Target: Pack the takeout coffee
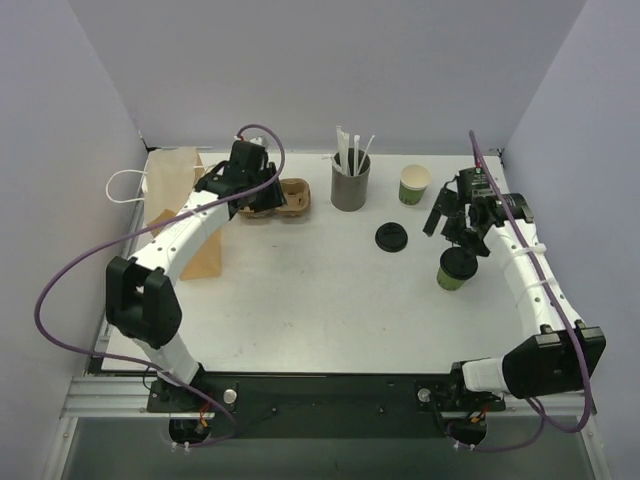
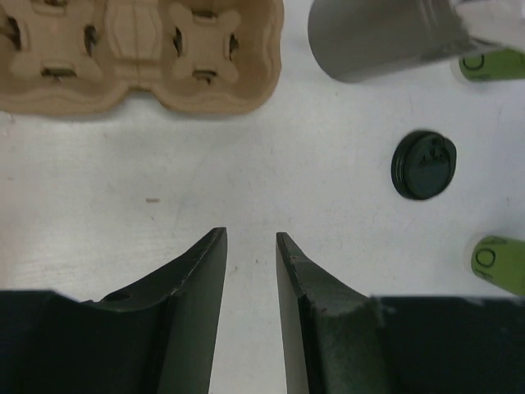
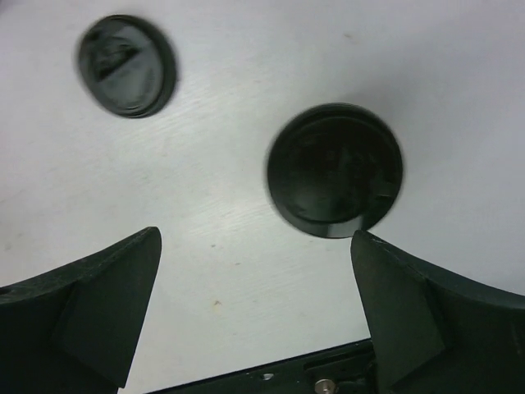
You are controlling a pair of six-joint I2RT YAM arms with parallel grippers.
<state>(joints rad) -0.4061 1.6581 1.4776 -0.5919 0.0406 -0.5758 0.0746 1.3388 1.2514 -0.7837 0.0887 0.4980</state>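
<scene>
The takeout coffee (image 1: 457, 268) is a small green cup with a black lid, standing at the right of the table. From above in the right wrist view its lid (image 3: 335, 168) lies just ahead of my right finger. My right gripper (image 1: 452, 228) (image 3: 254, 238) hovers over and just behind the cup, wide open and empty. My left gripper (image 1: 262, 203) (image 2: 250, 238) hovers by the brown cup carrier (image 1: 285, 197) (image 2: 139, 57), its jaws a narrow gap apart with nothing between them. The cup's green side shows at the right edge of the left wrist view (image 2: 500, 263).
A brown paper bag (image 1: 185, 195) with white handles stands at the back left. A grey straw holder (image 1: 350, 185) (image 2: 385, 37) stands at the back centre. A lidless green cup (image 1: 415, 184) (image 2: 492, 66) stands beside it. A loose black lid (image 1: 392, 238) (image 2: 422, 164) (image 3: 127, 66) lies mid-table.
</scene>
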